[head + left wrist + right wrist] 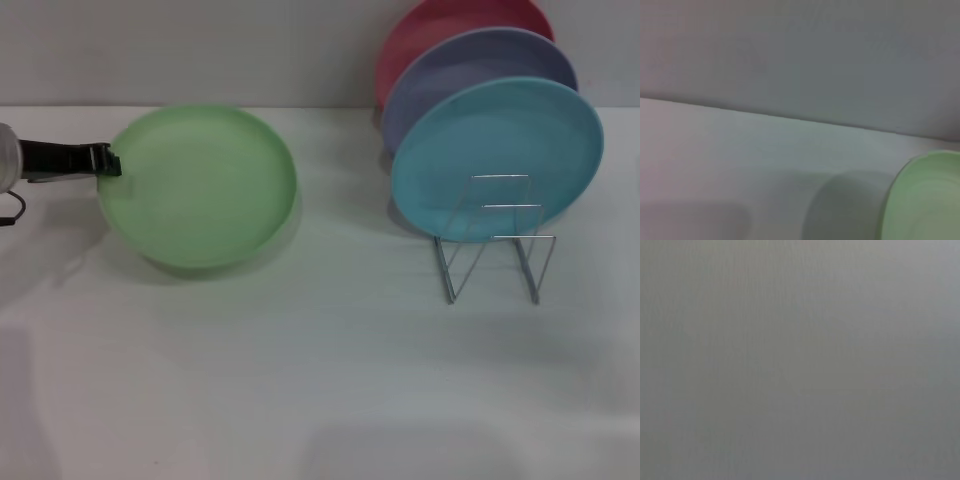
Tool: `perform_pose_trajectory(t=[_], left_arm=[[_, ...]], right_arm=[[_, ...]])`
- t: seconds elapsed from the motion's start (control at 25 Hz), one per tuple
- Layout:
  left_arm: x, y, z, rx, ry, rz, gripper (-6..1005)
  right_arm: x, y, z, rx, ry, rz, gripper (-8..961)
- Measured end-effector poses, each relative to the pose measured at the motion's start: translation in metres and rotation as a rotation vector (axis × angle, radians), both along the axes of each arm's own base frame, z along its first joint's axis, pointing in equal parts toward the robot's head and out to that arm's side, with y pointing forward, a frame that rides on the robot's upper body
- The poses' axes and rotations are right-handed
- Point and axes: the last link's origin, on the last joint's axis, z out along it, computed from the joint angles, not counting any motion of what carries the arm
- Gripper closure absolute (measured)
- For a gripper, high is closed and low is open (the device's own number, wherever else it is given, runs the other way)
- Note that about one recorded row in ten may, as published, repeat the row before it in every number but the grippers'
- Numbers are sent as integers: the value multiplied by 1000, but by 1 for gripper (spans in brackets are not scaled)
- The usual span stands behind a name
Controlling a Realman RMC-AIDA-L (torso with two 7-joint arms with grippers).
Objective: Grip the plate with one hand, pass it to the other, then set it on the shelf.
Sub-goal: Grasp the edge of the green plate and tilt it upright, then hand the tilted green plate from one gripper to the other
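Observation:
The light green plate [200, 185] is at the left of the table, tilted, with a shadow under its near edge. My left gripper [108, 161] reaches in from the left and is shut on the plate's left rim. A piece of the same plate [927, 200] shows in the left wrist view. The shelf [495, 240], a thin silver wire rack, stands at the right, with its front loops bare. My right gripper is out of view, and the right wrist view shows only plain grey.
A turquoise-blue plate [497, 158] stands upright in the rack. Behind it stand a lavender plate [470, 75] and a red plate [440, 25]. The white table [320, 380] runs to a grey wall at the back.

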Motion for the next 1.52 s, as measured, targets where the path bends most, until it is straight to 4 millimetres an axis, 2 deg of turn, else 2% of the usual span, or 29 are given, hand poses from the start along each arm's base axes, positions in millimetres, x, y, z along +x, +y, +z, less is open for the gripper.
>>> perform_pose_trajectory(t=[0.32, 0.56, 0.6, 0.88, 1.08, 1.24, 1.32, 1.44, 1.52], left_arm=[[-17, -22, 17, 84, -166, -68, 957], [-23, -45, 21, 230, -269, -253, 956], [-23, -51, 18, 270, -284, -321, 956], [-24, -67, -1, 393, -351, -501, 955], [-30, -76, -11, 465, -344, -552, 955], [-32, -71, -10, 469, -346, -520, 954], [-32, -64, -3, 468, -354, -491, 954], [-36, -47, 6, 372, -335, -402, 954], [-35, -42, 8, 333, -327, -380, 953]], right_arm=[[-2, 4, -2, -14, 3, -3, 345], [-4, 7, -5, -30, 4, -2, 345], [-4, 7, -6, -31, 3, -3, 345], [-5, 4, -13, -48, -15, -11, 345], [-4, 1, -16, -57, -14, -12, 346], [-3, 1, -17, -64, -15, -16, 346], [-2, 1, -18, -72, -14, -20, 346], [-3, 5, -20, -85, -13, -22, 346], [-4, 5, -20, -87, -13, -22, 346]])
